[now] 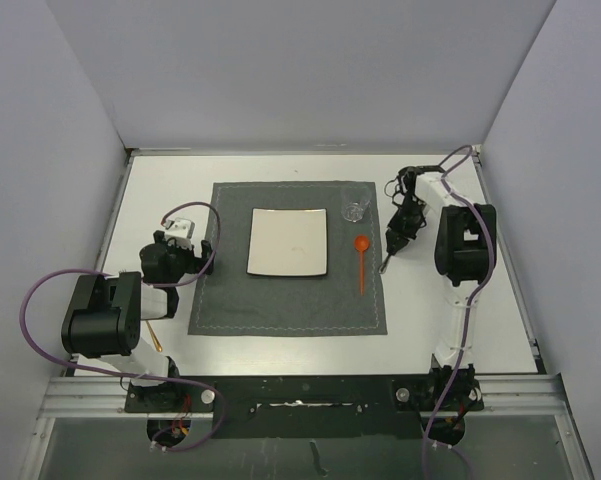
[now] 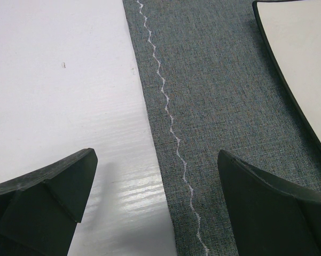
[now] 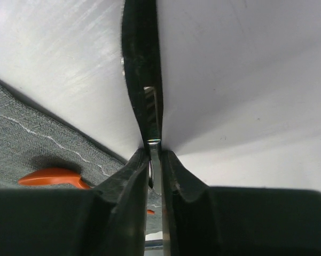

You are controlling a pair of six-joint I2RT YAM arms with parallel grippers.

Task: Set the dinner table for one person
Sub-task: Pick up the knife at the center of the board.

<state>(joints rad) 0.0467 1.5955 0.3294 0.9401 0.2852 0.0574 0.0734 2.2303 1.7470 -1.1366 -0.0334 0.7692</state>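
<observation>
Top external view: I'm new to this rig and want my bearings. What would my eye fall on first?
A white square plate sits on a dark grey placemat on the white dinner table. Right of the plate lie an orange spoon and, farther back, a clear glass. The right end effector pinches a thin dark utensil at the mat's right edge.

A robot test cell in a lab, not a home. Plain pale panels (image 1: 310,70) wall in the white bench (image 1: 450,310) behind the placemat (image 1: 290,300) and on both its sides. The left arm (image 1: 105,315) and right arm (image 1: 465,240) flank the placemat, trailing purple cables (image 1: 23,315), bolted to a black rail (image 1: 300,392) at its near side.
</observation>
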